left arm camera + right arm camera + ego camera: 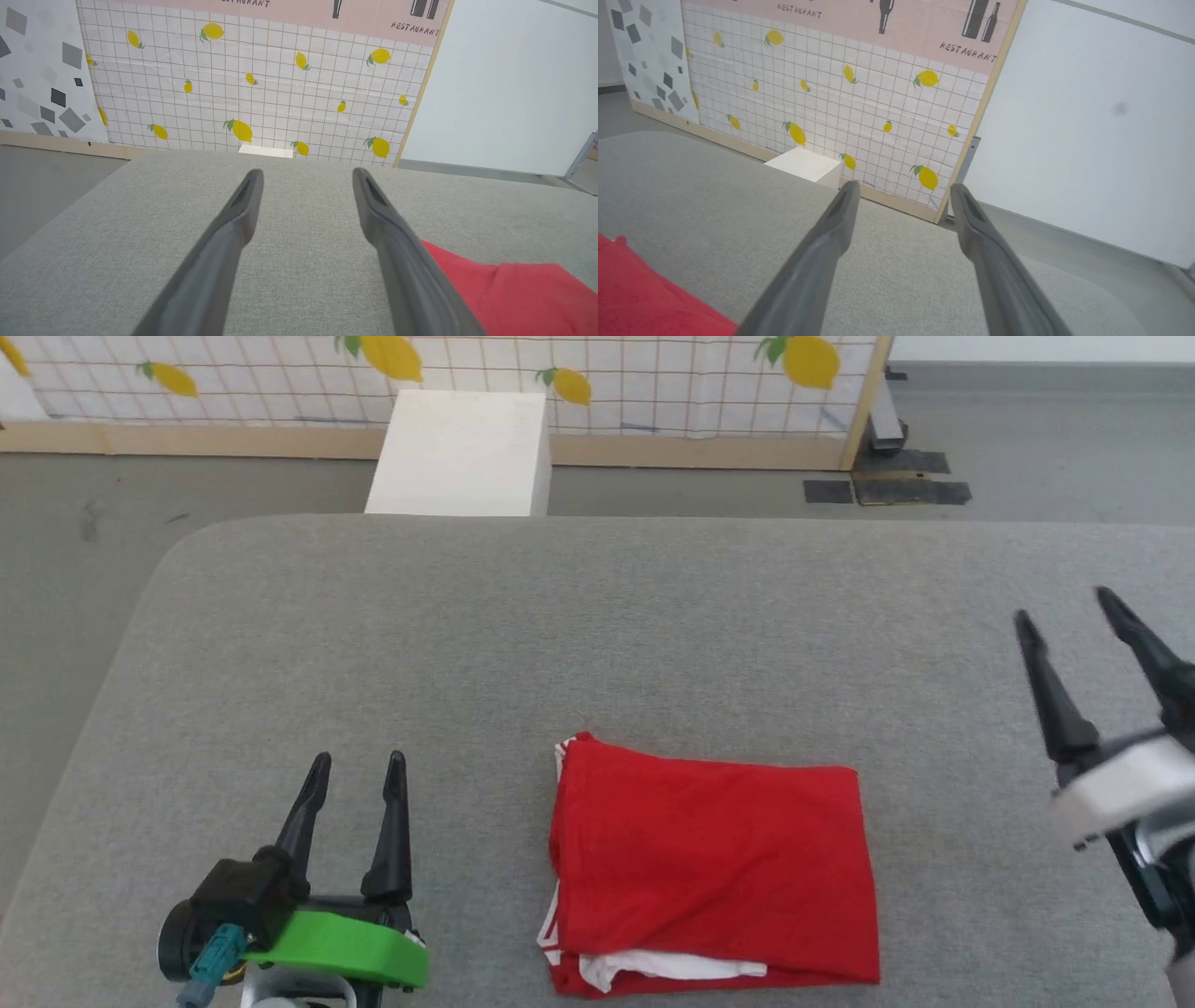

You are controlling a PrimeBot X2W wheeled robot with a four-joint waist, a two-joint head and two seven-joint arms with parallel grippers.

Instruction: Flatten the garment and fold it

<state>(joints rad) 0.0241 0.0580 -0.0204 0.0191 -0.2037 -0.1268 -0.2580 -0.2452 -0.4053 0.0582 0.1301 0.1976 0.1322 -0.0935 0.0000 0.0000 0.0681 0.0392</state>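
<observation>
Two wide, empty claws: left claw (359, 758) raised near folded garment (709, 859), right claw (1065, 604) seemingly raised.

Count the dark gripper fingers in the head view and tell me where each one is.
4. Two rise from the left gripper at lower left, left of the garment; two from the right gripper at the right edge. None looks hidden.

"RESTAURANT" twice on the pink strip (920, 28) above the lemon-print grid (831, 107).
</observation>
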